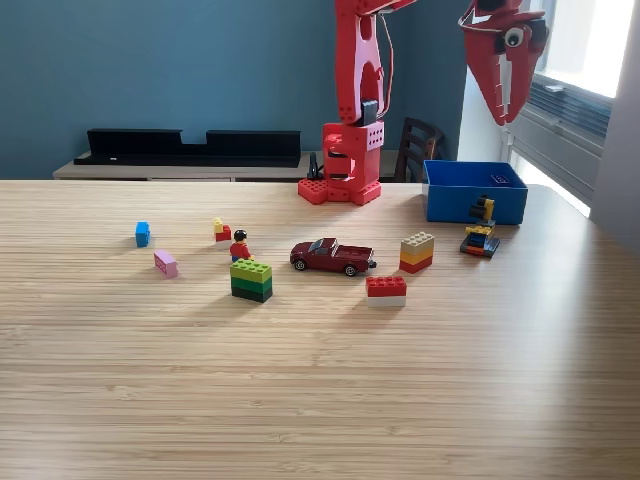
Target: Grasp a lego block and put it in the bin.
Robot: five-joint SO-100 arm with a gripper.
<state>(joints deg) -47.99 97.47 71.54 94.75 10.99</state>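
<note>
The wooden table fills the exterior view; the red arm rises from its base at the far edge; the gripper hangs high above the blue bin, its jaws drawn to a point with nothing visibly between them; the bin sits toward the view's right, by the far edge; a dark red toy car stands mid-table; near it lie a green block stack, a tan-and-red stack, a red block, a pink block and a small blue block.
</note>
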